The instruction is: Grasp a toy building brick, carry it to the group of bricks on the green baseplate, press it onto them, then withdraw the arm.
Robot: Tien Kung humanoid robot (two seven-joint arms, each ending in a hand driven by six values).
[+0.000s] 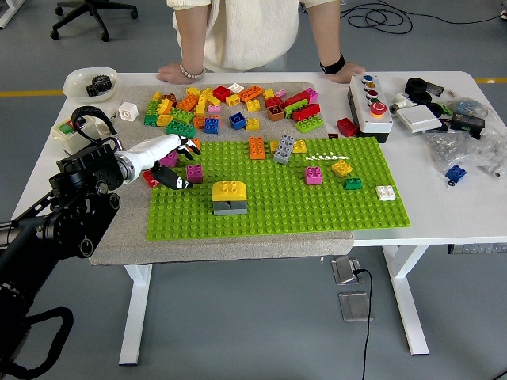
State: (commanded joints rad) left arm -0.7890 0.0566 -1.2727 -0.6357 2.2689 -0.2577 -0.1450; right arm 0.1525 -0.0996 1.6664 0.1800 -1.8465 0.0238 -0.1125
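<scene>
My left hand [176, 162], white with black fingertips, hovers at the left edge of the green baseplate [277, 210]. Its fingers [187, 144] are spread and reach over an orange brick [193, 146], while the thumb points down toward the plate. A magenta brick [168, 159] shows between fingers and thumb; I cannot tell if the hand touches it. A red brick [150, 179] lies partly hidden under the hand. A yellow brick on a grey one [229, 198] stands on the plate's near left. Loose bricks [230, 103] are heaped behind the plate. The right arm is out of sight.
A person stands at the far side with both hands [170, 74] resting on the table edge. Single bricks [314, 175] dot the plate. A button box [371, 103] and clutter [459, 134] occupy the right, and a white bowl [89, 81] sits far left.
</scene>
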